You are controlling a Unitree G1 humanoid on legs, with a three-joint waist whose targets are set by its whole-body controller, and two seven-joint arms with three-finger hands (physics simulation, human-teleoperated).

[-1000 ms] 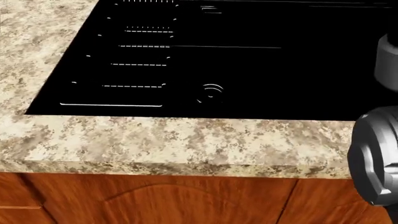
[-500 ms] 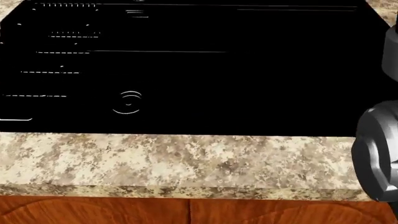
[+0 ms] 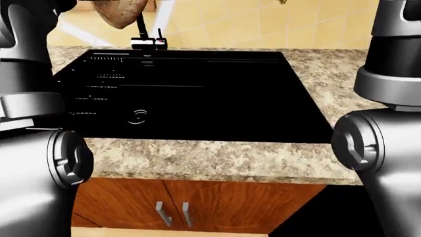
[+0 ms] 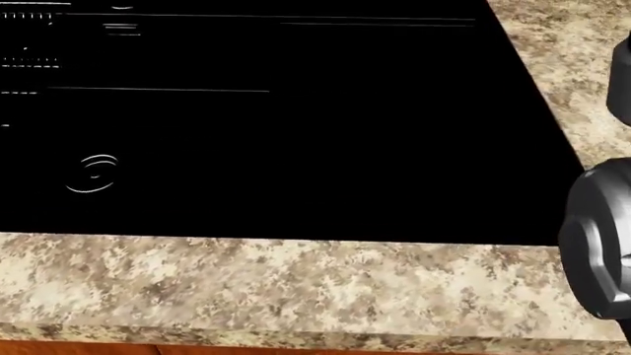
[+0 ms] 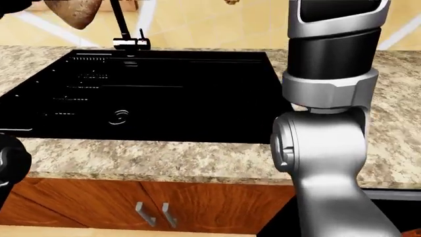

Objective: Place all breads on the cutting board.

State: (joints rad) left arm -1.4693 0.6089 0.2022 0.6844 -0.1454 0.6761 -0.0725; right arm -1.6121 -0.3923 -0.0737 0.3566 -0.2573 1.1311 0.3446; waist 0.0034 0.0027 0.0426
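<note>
Left-eye view. One black sink point(image 3: 197, 94), sunk in one speckled granite worktop point(image 3: 210, 160); one drain ring low at the sink's left; ribbed draining lines along the sink's left side. One dark faucet point(image 3: 146, 37) with a lever, just above the sink's top edge. One brown bread point(image 3: 120, 11), cut off by the top edge of the view, above the sink's upper left corner and beside the top of the faucet. Two grey arms: left arm point(image 3: 33, 123) upright over the sink's left side, right arm point(image 3: 385, 98) upright to the sink's right. Neither hand within the view, so grip on the bread impossible to tell. One pair of wooden cabinet doors point(image 3: 184, 202) below the sink, two metal handles. Yellow tiled wall above the sink. No writing legible.

Head view. Same sink filling most of the view, worktop band beneath it and up its right side. One grey arm joint point(image 4: 600, 244) at the sink's lower right corner. No hand, no bread.

Right-eye view. Same bread at top left, above the sink's left end. Right arm raised vertically past the sink's right edge, elbow joint below it, hand above the top edge of the view; state impossible to tell.
</note>
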